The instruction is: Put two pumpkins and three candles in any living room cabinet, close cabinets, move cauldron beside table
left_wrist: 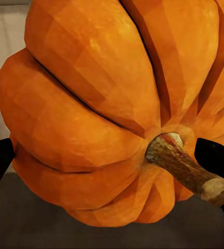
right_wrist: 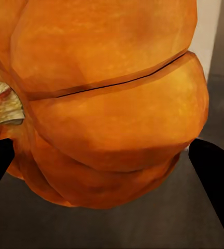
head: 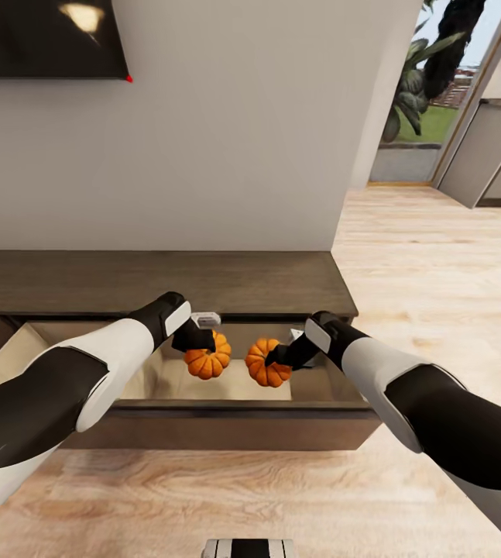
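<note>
Pumpkins: both held over the open drawer point(head: 324, 386) of the low dark-brown cabinet point(head: 157, 280), close side by side w/ a small gap. Left gripper point(head: 202, 346) is clamped on the left pumpkin point(head: 207, 362); in the left wrist view black fingers point(left_wrist: 215, 158) flank it, stem point(left_wrist: 187, 168) showing. Right gripper point(head: 281, 358) is closed on the right pumpkin point(head: 265, 364), approx. same height.

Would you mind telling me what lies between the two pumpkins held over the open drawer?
Nothing: in the head view, the left pumpkin and right pumpkin have just a narrow gap showing the drawer's pale inside.
</note>
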Controlling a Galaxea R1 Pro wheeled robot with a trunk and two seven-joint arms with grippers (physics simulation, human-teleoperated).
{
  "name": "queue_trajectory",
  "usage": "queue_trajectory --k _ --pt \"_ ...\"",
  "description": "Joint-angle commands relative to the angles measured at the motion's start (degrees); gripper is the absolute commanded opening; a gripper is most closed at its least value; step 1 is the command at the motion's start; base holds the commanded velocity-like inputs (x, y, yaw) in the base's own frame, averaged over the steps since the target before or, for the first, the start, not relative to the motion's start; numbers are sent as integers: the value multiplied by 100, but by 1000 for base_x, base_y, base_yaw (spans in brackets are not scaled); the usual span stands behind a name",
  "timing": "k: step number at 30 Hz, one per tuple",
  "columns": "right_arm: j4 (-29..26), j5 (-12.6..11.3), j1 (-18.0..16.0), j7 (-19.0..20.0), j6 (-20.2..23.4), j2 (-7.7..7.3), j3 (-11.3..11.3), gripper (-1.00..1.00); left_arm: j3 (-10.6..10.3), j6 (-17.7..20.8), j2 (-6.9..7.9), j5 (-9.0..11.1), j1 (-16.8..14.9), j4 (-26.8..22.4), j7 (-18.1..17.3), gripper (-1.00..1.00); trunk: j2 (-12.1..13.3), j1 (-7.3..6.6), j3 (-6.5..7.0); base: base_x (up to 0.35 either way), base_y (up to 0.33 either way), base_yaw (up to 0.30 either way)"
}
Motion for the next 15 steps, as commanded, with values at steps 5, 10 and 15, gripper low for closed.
queue_trajectory --k 5,10,15 --pt "-3 21 15 48 -439 7 40 -100 -36 19 2 46 -4 5 -2 -100 -6 3 -49 0 0 0" --pt "-2 22 22 48 -558 7 40 -100 -33 14 2 40 -4 7 -2 -100 -10 11 -115 0 0 0" --pt "-2 22 23 50 -573 7 40 -100 -32 10 8 39 -2 7 -2 -100 -16 23 -226 0 0 0"
